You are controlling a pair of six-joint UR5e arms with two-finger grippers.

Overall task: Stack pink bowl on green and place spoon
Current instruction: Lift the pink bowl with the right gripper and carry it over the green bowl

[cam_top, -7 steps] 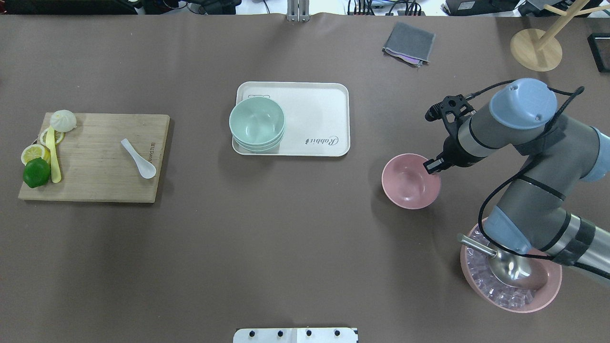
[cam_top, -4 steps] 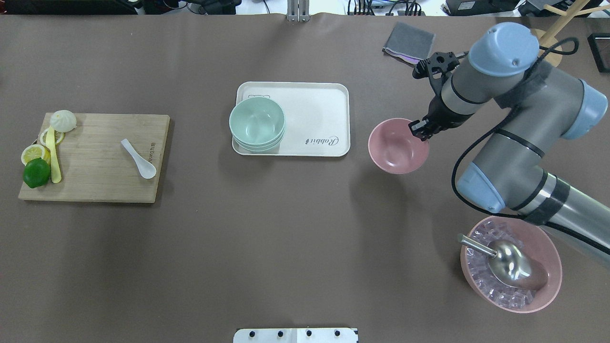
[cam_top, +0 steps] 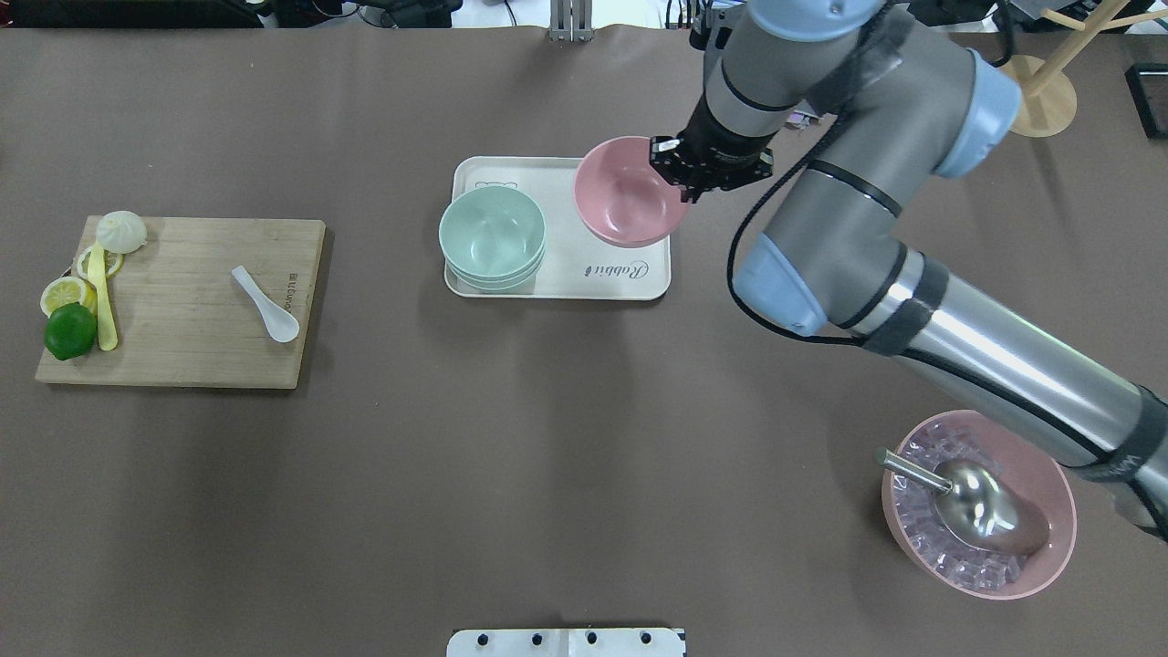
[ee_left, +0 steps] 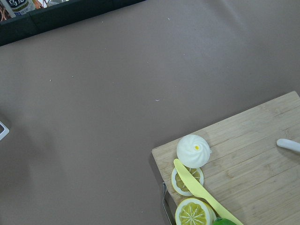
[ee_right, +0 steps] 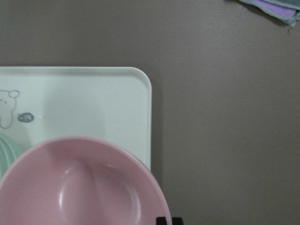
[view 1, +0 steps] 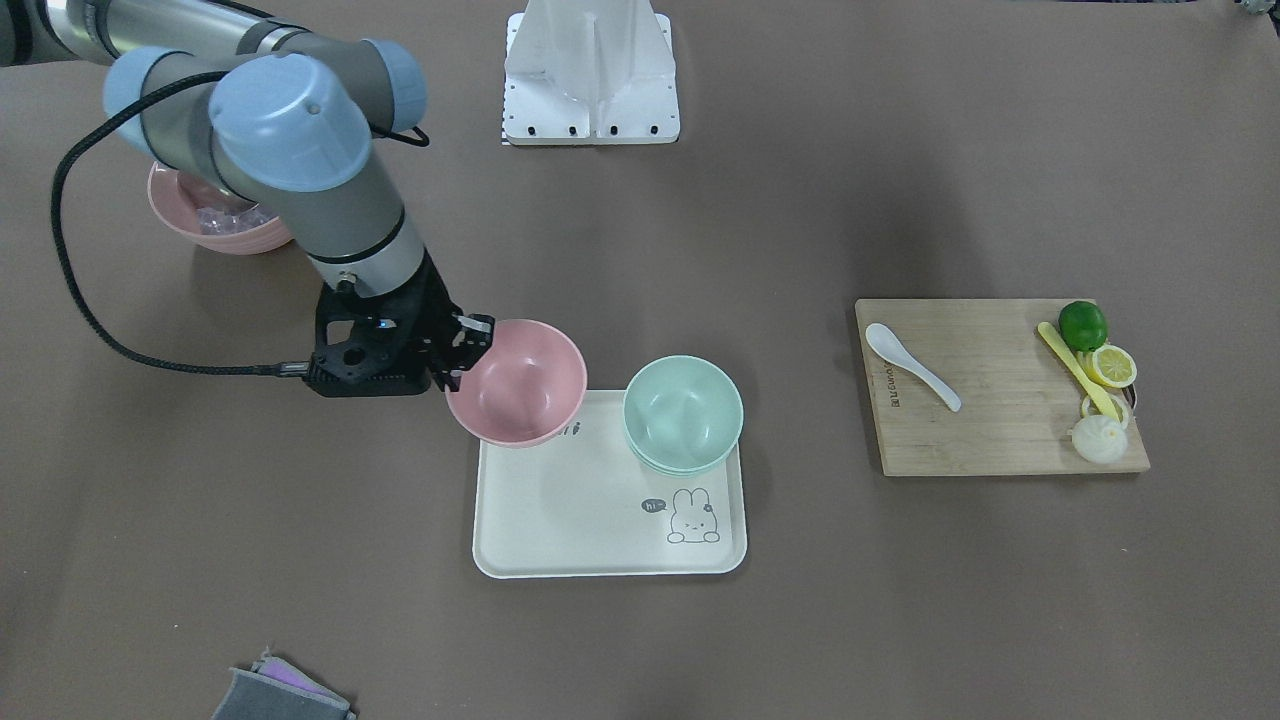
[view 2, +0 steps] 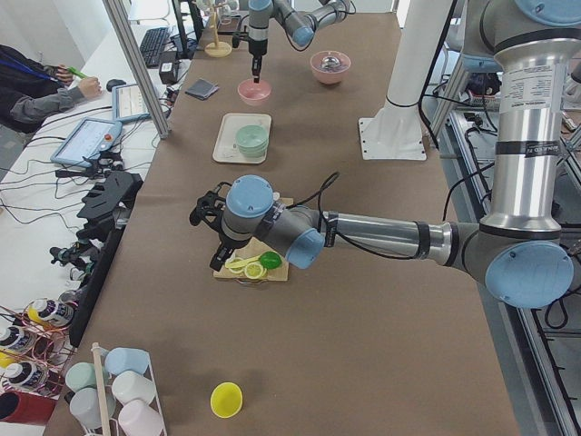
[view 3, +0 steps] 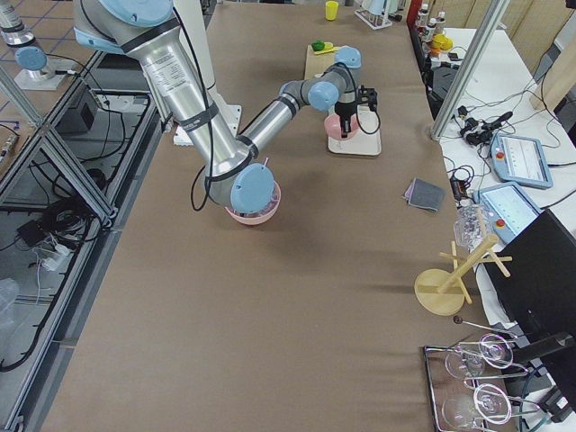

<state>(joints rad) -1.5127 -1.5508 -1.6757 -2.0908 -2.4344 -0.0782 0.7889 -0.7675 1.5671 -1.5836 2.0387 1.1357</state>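
Pink bowl (cam_top: 628, 199) in right gripper (cam_top: 677, 175)

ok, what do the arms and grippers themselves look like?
Right arm: polished silver and matte grey tube links, light blue caps on the joints, black bands, and a black cable looping loose from the wrist. Right gripper: black and boxy, with two short fingers. Left arm: same silver, grey and blue build, also with a black cable.
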